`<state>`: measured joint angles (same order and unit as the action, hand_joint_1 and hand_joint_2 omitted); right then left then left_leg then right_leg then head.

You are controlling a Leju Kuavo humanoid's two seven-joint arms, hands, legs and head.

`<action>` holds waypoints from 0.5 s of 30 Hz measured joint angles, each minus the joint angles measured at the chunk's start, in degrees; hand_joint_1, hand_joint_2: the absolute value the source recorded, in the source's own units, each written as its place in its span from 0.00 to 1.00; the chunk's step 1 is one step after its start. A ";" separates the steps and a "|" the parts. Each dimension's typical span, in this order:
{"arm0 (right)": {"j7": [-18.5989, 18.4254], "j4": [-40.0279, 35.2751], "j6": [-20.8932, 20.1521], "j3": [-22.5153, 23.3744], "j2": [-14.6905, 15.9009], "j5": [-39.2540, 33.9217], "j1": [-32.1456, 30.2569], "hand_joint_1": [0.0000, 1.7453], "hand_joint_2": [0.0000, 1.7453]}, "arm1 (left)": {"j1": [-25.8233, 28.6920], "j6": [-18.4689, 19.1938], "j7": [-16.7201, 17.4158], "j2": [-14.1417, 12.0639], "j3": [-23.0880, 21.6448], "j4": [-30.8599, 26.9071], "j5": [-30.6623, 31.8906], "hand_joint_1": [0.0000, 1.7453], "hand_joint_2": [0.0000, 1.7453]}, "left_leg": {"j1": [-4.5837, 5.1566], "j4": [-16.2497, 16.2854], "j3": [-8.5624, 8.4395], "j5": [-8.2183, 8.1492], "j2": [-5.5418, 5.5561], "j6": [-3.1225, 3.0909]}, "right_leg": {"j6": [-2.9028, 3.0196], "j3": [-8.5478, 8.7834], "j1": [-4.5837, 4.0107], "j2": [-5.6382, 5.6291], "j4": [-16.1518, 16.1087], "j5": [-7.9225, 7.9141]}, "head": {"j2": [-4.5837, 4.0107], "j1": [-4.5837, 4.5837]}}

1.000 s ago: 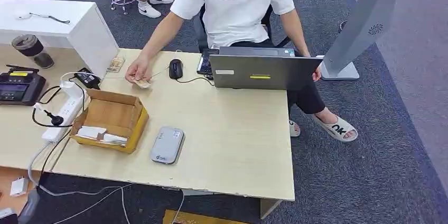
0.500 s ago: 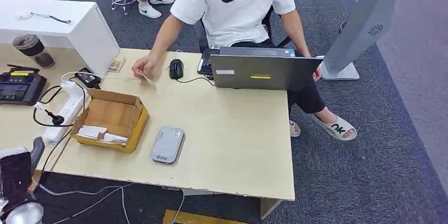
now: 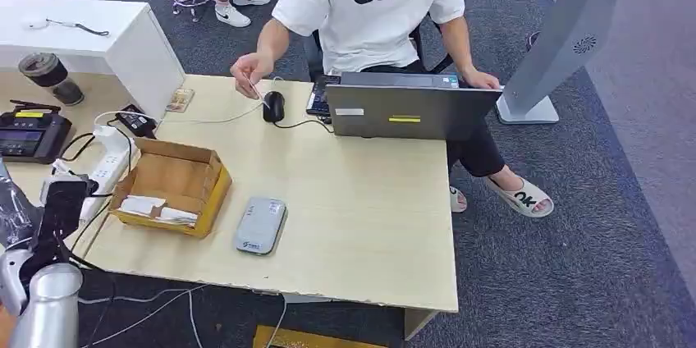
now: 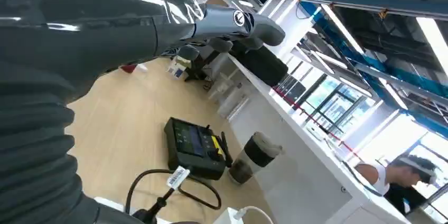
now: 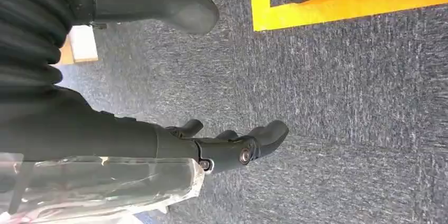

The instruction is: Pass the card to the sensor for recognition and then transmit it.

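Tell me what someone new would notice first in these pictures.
Probably the person in the white Stitc shirt seated at the far side of the wooden table, behind an open laptop. Nearer the robot lie an open cardboard box and, beside it, a flat grey card sensor. At the table's left near corner, the left robot hand rises into view.

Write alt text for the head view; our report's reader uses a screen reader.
A person in a white T-shirt sits behind a light wooden desk at a grey laptop, one hand raised beside a black mouse. Nearer lie an open cardboard box and a flat grey card sensor; the robot's left hand rises at the desk's near-left corner.
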<state>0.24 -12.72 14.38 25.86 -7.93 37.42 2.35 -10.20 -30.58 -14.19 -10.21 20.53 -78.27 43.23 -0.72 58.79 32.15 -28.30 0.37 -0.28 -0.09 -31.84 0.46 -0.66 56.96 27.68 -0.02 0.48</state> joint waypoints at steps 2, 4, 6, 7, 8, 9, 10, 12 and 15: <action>-0.04 0.00 -0.20 0.00 0.02 0.76 0.07 0.00 1.00 | -1.88 0.22 1.22 -0.31 -1.48 1.42 2.29 0.00 1.00 | 0.00 0.00 0.00 0.01 0.00 0.01 | 0.00 0.01 0.00 0.01 0.00 -0.01 | 0.00 0.02; -0.41 0.00 -0.39 0.00 0.02 1.20 0.31 0.00 1.00 | -3.69 -0.37 3.27 -0.48 -3.52 2.77 6.35 0.00 1.00 | 0.00 0.00 0.00 0.03 0.00 0.02 | 0.01 0.02 0.01 0.00 0.01 -0.03 | 0.00 0.00; -0.59 0.00 -0.66 0.00 0.02 1.88 0.49 0.00 1.00 | -5.28 -0.52 5.42 -0.68 -5.79 3.85 11.47 0.00 1.00 | 0.00 0.01 0.00 0.04 0.00 0.01 | 0.02 0.01 0.00 0.00 0.01 -0.04 | 0.00 0.02; -0.79 0.00 -0.83 0.00 0.02 2.01 0.60 0.00 1.00 | -6.12 -0.48 6.50 -0.85 -7.31 4.31 13.96 0.00 1.00 | 0.01 0.01 0.00 0.04 0.00 0.01 | 0.02 0.02 0.01 0.00 0.01 -0.05 | 0.00 0.02; -0.94 0.00 -0.88 0.00 0.02 1.99 0.66 0.00 1.00 | -6.77 -0.44 7.28 -0.94 -8.64 4.62 15.97 0.00 1.00 | 0.01 0.01 0.01 0.04 0.00 0.01 | 0.02 0.02 0.01 0.00 0.01 -0.05 | 0.00 0.02; -0.98 0.02 -0.88 0.00 0.02 1.99 0.68 0.00 1.00 | -7.52 -0.39 8.05 -1.01 -10.02 4.92 17.67 0.00 1.00 | 0.01 0.02 0.01 0.04 0.00 0.00 | 0.02 0.02 0.01 0.00 0.01 -0.05 | 0.00 0.02; -1.00 0.00 -0.88 0.00 0.02 1.95 0.67 0.00 1.00 | -8.03 -0.37 8.71 -1.01 -11.11 5.10 18.90 0.00 1.00 | 0.01 0.02 0.01 0.04 -0.01 0.00 | 0.02 0.02 0.01 -0.02 0.01 -0.05 | 0.00 0.02; -1.07 0.02 -0.88 0.00 0.02 1.95 0.58 0.00 1.00 | -8.85 -0.26 9.71 -1.03 -13.14 5.16 20.56 0.00 1.00 | 0.01 0.02 0.02 0.04 -0.03 0.00 | 0.03 0.00 0.01 -0.05 0.01 -0.06 | 0.00 0.02; -1.22 0.09 -0.96 0.00 0.02 2.03 0.56 0.00 1.00 | -9.74 -0.20 11.56 -0.98 -15.58 5.18 23.44 0.00 1.00 | 0.01 0.02 0.04 0.03 -0.02 0.00 | 0.03 -0.04 0.01 -0.04 0.00 -0.06 | 0.00 0.02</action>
<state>-0.98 -12.63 13.42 25.86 -7.91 39.45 2.91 -19.93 -30.77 -2.63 -11.19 4.94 -73.09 66.66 -0.70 58.81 32.19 -28.27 0.35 -0.28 -0.06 -31.88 0.48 -0.71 56.96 27.62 -0.02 0.50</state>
